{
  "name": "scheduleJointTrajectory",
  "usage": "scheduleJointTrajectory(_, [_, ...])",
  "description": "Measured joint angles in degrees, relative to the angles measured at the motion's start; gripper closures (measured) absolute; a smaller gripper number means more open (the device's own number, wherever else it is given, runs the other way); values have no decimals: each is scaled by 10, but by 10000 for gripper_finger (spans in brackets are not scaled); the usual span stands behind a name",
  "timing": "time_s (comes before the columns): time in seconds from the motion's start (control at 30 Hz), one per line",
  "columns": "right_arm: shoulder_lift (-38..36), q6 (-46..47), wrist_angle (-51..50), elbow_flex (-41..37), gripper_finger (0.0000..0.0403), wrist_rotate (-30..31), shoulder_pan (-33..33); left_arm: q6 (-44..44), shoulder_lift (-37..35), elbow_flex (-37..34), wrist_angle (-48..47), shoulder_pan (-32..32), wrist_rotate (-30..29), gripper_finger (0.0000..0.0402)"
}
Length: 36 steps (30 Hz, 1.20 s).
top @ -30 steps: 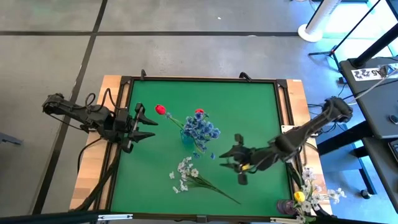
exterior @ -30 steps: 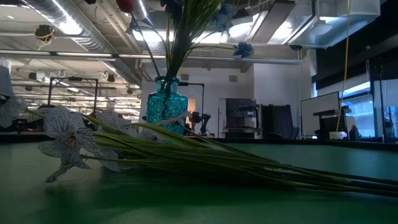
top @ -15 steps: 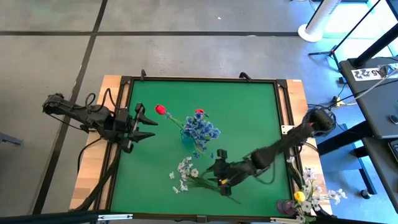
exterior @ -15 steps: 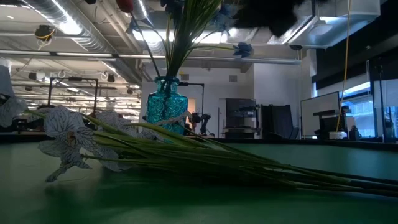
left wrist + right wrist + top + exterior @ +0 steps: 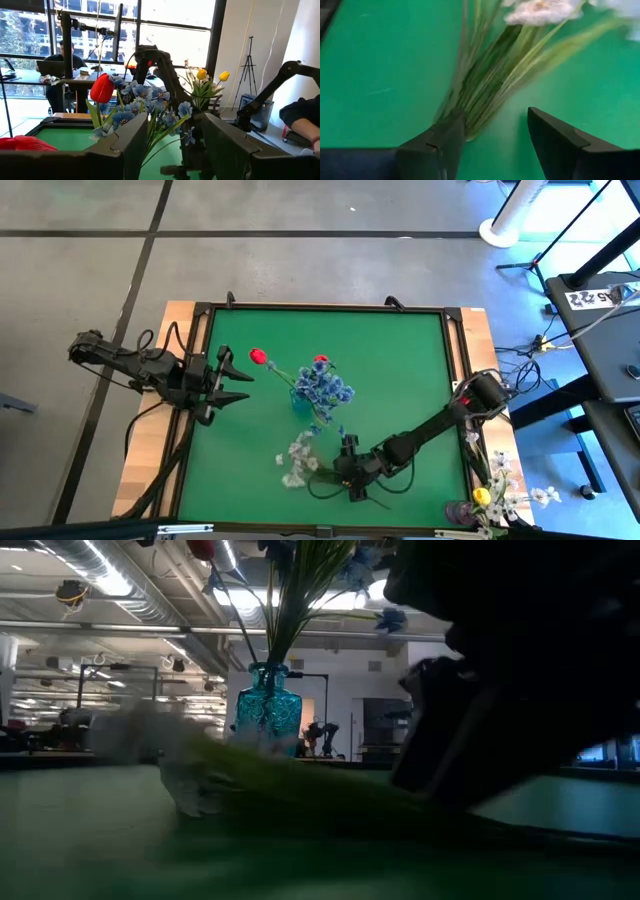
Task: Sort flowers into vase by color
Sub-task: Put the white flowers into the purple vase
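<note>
right tool open over the white flowers' stems.

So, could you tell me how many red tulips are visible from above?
2: one red tulip leaning out of the vase toward the left arm, the other just above the blue sprays; more may be hidden.

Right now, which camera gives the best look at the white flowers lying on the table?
The right wrist view: the white flowers and their green stems fill it, just ahead of the open right pincer. The high view shows them small, beside that pincer. The low view shows only a blur. The left wrist view does not show them.
</note>
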Motion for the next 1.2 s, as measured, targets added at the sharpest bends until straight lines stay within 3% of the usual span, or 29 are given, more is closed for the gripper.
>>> scheduleJointTrajectory(0.27, [11, -29, -20, 3, 237, -38, 0, 0, 0, 0, 0, 0, 0, 217])
scheduleJointTrajectory(0.5, [-48, -96, -205, 1, 296, -59, -4, 0, 0, 0, 0, 0, 0, 217])
scheduleJointTrajectory(0.7, [-117, -127, -363, -2, 306, -34, -4, 0, 0, 0, 0, 0, 0, 217])
scheduleJointTrajectory(0.87, [-166, -96, -398, -2, 278, -15, -8, 0, 0, 0, 0, 0, 0, 217])
scheduleJointTrajectory(1.03, [-177, -59, -328, -1, 214, -56, -16, 0, 0, 0, 0, 0, 0, 217])
scheduleJointTrajectory(1.2, [-166, -44, -279, -16, 148, -49, -15, 0, 0, 0, 0, 0, 0, 217])
